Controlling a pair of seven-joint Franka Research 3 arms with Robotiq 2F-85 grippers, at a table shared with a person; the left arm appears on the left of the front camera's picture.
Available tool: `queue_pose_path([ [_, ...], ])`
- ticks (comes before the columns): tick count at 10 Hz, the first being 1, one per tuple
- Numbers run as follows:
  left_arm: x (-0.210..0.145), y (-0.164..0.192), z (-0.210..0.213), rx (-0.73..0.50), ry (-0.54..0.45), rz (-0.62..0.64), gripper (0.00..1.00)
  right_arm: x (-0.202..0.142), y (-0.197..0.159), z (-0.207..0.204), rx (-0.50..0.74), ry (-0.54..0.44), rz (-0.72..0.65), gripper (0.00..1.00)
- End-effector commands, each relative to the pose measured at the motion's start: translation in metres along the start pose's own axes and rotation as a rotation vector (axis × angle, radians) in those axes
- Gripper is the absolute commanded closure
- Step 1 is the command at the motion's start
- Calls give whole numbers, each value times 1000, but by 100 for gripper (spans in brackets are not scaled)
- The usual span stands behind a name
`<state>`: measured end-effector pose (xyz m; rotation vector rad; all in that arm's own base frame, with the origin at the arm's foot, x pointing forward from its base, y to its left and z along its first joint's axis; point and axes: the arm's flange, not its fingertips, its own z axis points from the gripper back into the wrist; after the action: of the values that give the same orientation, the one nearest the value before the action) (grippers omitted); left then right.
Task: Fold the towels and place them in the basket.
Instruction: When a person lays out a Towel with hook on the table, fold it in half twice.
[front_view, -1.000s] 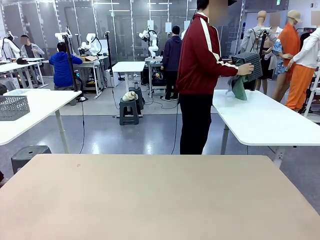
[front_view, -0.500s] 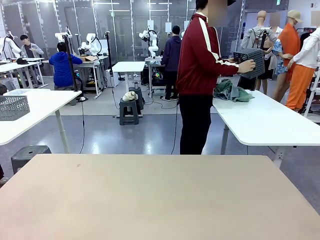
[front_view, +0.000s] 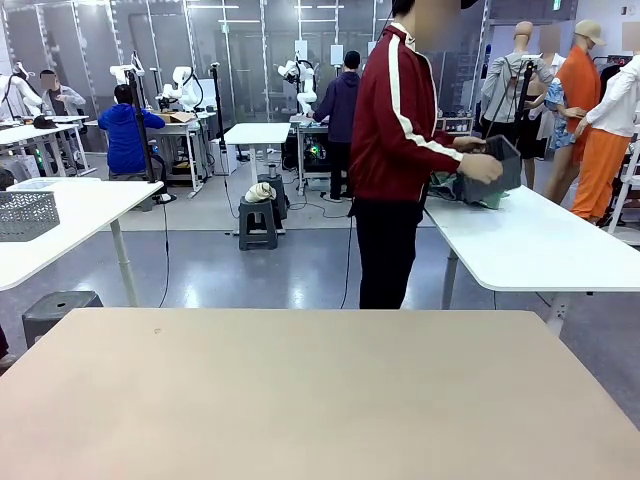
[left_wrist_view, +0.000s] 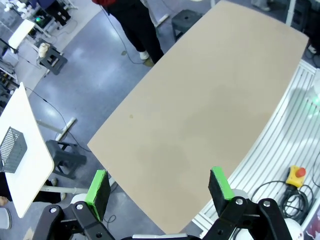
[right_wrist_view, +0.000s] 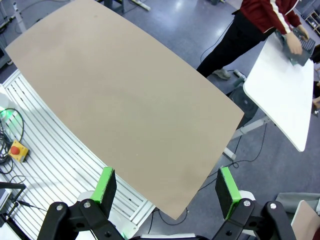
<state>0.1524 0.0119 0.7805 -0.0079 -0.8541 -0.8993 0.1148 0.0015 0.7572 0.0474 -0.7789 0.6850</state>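
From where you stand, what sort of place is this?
Probably a robotics lab or workshop: several white worktables spaced over a grey floor, and a yellow emergency-stop button beside the tan table.

My beige worktop (front_view: 320, 390) spreads before me, its far edge running straight across the front view. Beyond that edge the floor (front_view: 260, 270) is glossy grey and throws back pale reflections. A white table (front_view: 530, 245) stands off the worktop's far right corner. Another white table (front_view: 70, 215) stands off the far left corner, with a grey stool (front_view: 55, 310) near it. Farther back, a black step stool (front_view: 258, 225) sits before glass partitions (front_view: 240, 50).
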Motion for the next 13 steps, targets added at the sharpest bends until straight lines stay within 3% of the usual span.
queue_pose_path([
  [1, 0, 1, 1, 7, -6, 1, 0, -2, 3, 6, -6, -9, 1, 0],
  [13, 0, 1, 1, 7, -6, 1, 0, -2, 3, 6, -6, -9, 1, 0],
])
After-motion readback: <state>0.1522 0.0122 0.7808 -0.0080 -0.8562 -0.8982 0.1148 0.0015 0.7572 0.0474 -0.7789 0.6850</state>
